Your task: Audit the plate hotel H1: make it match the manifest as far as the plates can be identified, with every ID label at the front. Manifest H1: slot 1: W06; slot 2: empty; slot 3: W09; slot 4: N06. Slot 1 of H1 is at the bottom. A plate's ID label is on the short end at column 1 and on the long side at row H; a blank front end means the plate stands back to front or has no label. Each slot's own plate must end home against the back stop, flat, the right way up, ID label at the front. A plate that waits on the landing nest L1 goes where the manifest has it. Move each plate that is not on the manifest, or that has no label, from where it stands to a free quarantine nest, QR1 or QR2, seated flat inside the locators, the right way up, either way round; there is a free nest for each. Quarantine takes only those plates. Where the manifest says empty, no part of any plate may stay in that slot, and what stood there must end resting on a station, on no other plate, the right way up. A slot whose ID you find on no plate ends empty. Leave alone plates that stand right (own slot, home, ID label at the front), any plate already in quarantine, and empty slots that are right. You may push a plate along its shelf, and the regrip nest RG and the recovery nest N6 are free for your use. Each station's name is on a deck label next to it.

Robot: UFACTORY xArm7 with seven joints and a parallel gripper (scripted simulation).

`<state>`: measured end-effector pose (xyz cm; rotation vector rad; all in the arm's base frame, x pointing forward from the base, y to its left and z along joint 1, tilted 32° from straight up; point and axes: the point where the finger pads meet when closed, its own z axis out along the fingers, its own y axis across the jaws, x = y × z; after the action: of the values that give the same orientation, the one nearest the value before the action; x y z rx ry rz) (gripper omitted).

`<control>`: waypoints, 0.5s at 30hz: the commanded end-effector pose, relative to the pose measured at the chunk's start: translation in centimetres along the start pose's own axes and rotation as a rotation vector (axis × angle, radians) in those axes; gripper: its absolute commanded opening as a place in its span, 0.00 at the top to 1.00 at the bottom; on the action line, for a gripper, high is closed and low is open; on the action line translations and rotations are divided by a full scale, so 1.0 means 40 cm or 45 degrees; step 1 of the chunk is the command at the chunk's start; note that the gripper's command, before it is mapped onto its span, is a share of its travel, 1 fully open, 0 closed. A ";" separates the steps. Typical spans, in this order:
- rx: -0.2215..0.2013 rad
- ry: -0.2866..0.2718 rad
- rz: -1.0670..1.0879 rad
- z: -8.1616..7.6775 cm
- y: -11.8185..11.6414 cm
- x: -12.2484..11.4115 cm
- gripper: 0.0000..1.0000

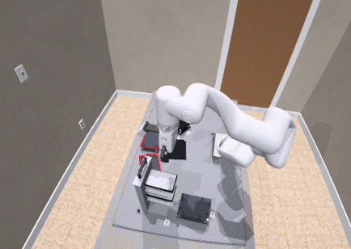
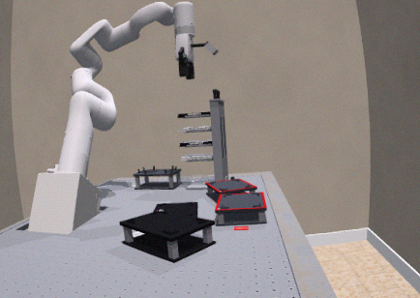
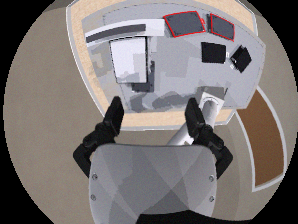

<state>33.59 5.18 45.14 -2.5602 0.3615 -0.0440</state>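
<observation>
Looking from the top view, the black two-finger gripper hangs open and empty above the black plate just beyond the grey plate-hotel tower. Exterior view: the tower stands below-right. Wrist view: spread fingers frame it far below.

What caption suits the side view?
White arm holds its open tool high above a four-shelf plate tower.

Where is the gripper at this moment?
In the exterior view the open gripper hangs high above the deck, up and left of the hotel's post, holding nothing.
</observation>
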 end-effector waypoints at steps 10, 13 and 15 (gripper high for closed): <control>0.002 0.004 0.001 -0.004 -0.047 -0.077 0.00; 0.002 0.004 0.001 -0.003 -0.055 -0.100 0.00; 0.002 0.004 0.001 -0.003 -0.060 -0.116 0.00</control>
<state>30.49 7.86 46.39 -2.5597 0.3622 -0.0434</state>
